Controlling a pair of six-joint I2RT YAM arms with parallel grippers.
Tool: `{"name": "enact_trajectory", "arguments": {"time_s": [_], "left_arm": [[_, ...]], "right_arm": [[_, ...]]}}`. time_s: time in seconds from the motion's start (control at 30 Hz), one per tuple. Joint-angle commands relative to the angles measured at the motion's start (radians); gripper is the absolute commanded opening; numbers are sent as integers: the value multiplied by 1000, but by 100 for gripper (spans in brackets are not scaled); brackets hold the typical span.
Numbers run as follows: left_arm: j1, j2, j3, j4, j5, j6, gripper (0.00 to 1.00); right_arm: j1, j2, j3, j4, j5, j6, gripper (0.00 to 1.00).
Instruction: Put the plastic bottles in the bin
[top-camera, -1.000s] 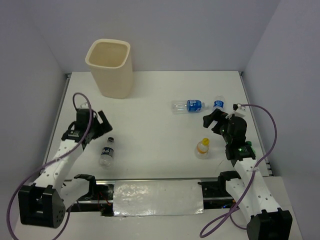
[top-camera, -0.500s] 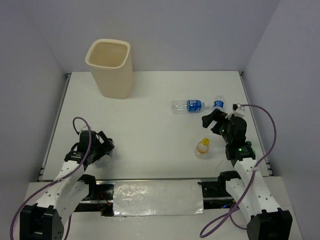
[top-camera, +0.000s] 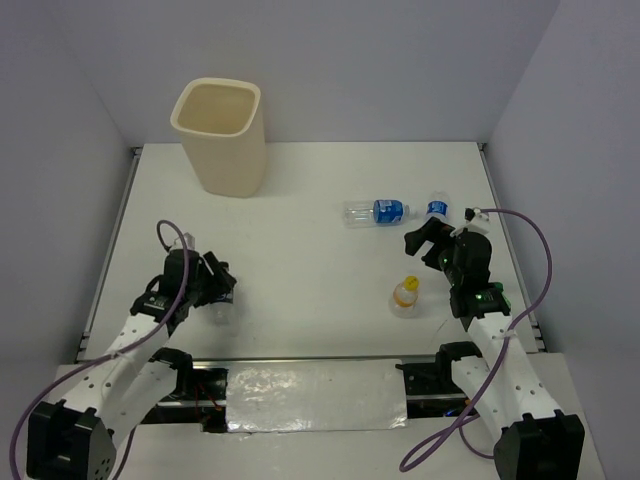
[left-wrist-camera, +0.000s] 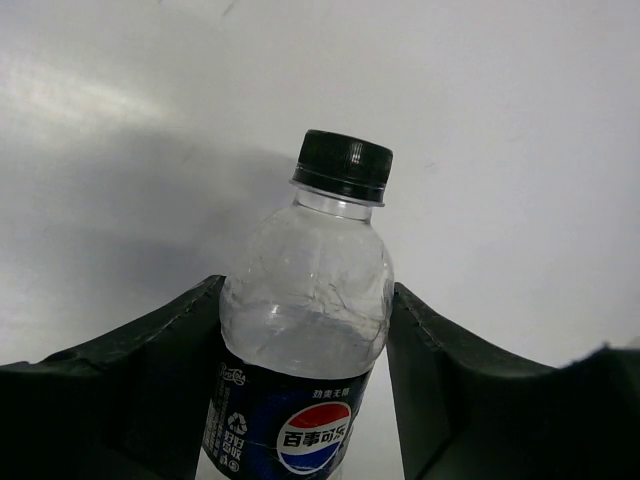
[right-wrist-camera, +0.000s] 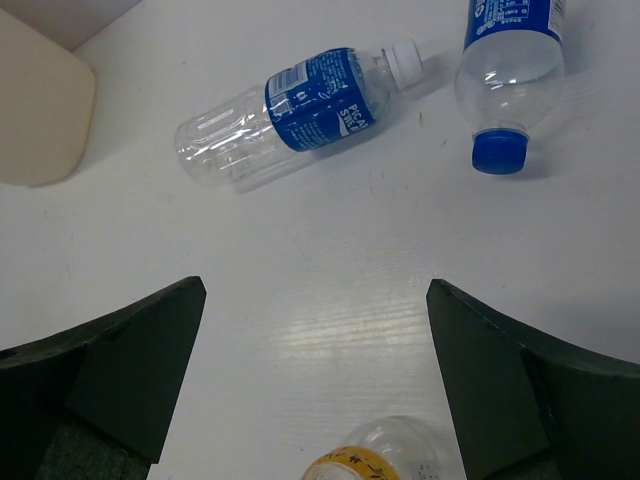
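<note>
Left end effector (left-wrist-camera: 305, 300): 2 dark fingers (left-wrist-camera: 150, 370) flank 1 clear bottle (left-wrist-camera: 305, 325), each touching its side just below the shoulder. Black cap (left-wrist-camera: 343, 165) fitted, pointing away from the camera. Dark blue label (left-wrist-camera: 290, 425) with a round red, white and blue logo sits between the fingers. White table (left-wrist-camera: 520, 150) behind; grey shadow (left-wrist-camera: 120, 200) at left.

Left gripper (top-camera: 215, 291) low, jaws clamped (both sides); right gripper (right-wrist-camera: 315, 300) jaws wide apart

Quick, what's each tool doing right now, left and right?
Left tool: closed on the black-capped bottle.
Right tool: open, holding nothing.
</note>
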Motion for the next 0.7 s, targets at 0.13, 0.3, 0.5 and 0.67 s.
{"name": "enact_trajectory", "arguments": {"time_s": [0.13,0.3,0.5,0.67], "left_arm": [[-15,107,332,271,-24,111,39],[-14,387,723,265,-79,215,44],[49,774,1257,242,-44,335,43],[83,1031,1527,273,-15,375,48]], "right_arm": [[-3,-6,11,67,37,-3,100],[-3,16,24,90,24,-22,100],[-3,86,41,83,20,-47,100],[-3,122,61,47,40,-61,100]]}}
